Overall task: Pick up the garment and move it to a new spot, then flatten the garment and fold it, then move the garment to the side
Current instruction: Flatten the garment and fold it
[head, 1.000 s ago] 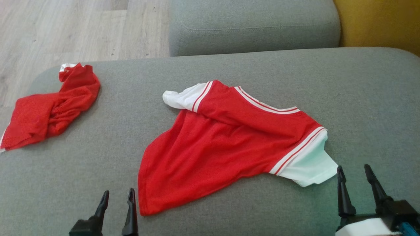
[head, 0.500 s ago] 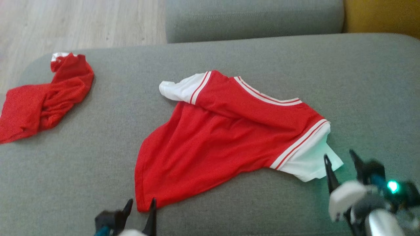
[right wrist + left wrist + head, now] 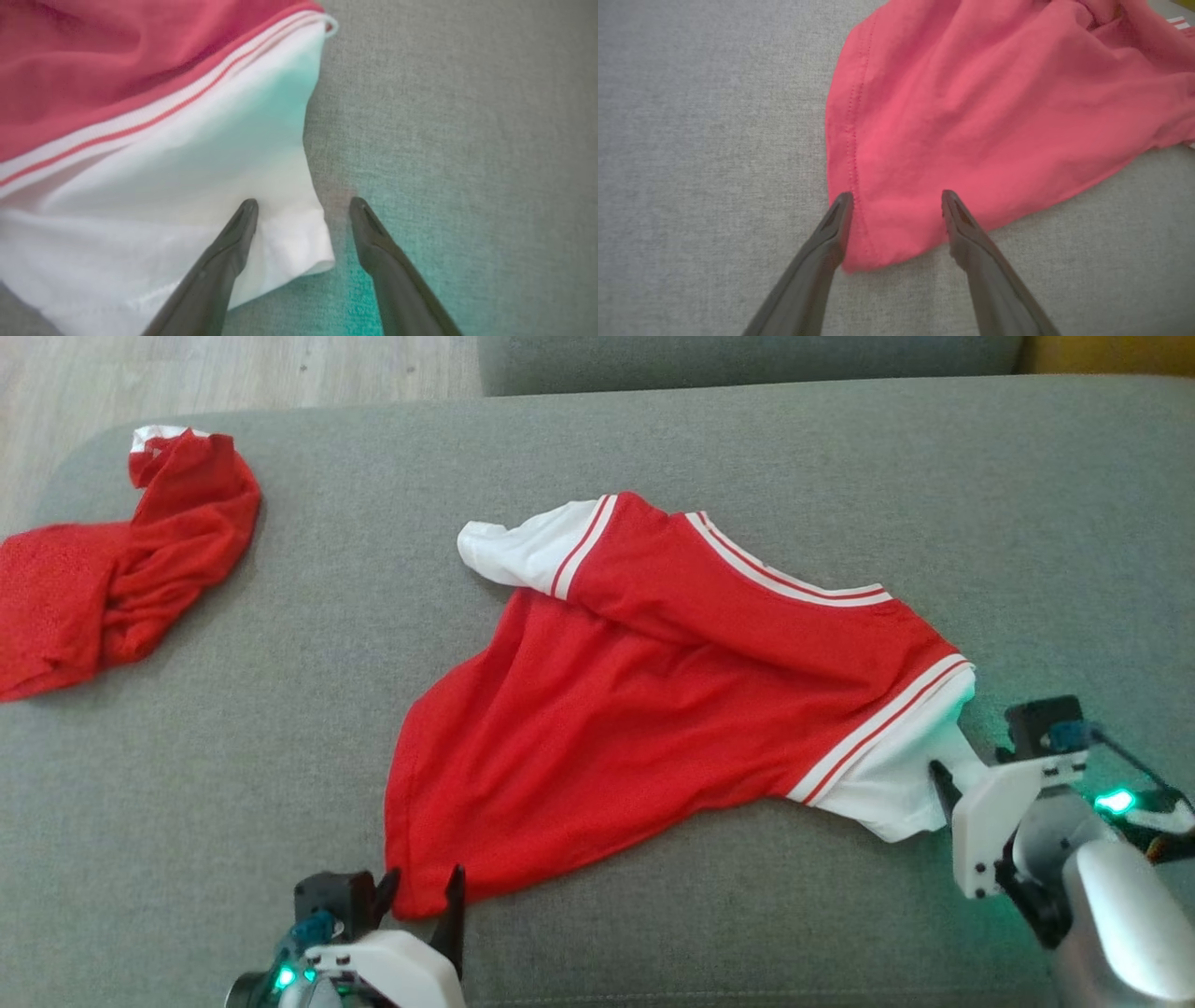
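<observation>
Two red garments lie on the grey sofa seat [image 3: 747,439] — the jersey [image 3: 653,709] spread at centre, a crumpled garment [image 3: 112,588] far left. Both claws are released: the left claw [image 3: 899,195] straddles the jersey's hem corner, the right claw [image 3: 303,201] its white sleeve edge.

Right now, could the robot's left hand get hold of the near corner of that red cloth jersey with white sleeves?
Probably yes. The left hand is open, its two fingers straddling the hem corner of the red cloth jersey with white sleeves on the grey fabric cushion; nothing blocks it.
</observation>
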{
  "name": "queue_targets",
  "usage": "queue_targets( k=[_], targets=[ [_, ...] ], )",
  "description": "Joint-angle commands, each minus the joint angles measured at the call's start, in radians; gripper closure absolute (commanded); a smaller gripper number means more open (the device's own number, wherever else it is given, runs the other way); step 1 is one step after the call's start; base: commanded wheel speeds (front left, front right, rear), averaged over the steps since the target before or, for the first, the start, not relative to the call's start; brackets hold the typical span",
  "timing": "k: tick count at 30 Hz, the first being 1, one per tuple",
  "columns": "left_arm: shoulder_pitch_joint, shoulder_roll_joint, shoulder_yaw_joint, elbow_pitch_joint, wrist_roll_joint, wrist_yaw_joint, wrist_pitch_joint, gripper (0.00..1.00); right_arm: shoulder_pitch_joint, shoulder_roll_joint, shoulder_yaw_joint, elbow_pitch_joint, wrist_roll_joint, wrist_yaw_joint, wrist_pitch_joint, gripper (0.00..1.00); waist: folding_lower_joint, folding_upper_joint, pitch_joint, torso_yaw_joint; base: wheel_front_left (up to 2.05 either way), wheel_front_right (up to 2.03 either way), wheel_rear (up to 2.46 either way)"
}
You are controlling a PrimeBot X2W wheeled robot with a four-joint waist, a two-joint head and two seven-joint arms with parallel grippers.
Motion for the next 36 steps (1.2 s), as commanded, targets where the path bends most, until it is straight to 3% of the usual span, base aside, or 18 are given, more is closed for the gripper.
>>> queue_targets(
  k=[1,15,27,36],
  targets=[
    [-0.037,-0.005,0.028,-0.038,-0.009,0.004,0.005,0.0,-0.025,-0.018,0.036,-0.008,0.025,0.008,0.016,0.0,0.0,0.0,0.003,0.002,0.0,0.0,0.0],
    [-0.029,0.001,0.019,-0.041,-0.039,0.008,0.065,0.0,-0.02,-0.061,0.112,-0.012,0.193,0.008,0.087,0.0,0.0,0.0,0.027,-0.001,0.0,0.0,0.0],
    [0.036,0.029,0.057,-0.085,-0.054,0.055,0.078,0.0,0.019,-0.088,0.148,-0.069,0.247,0.008,0.109,0.0,0.0,0.0,0.015,-0.006,0.0,0.0,0.0],
    [0.017,0.032,0.038,-0.076,-0.074,0.038,0.111,0.0,0.032,-0.104,0.182,-0.105,0.291,0.008,0.146,0.0,0.0,0.0,0.023,-0.009,0.0,0.0,0.0]
  ],
)
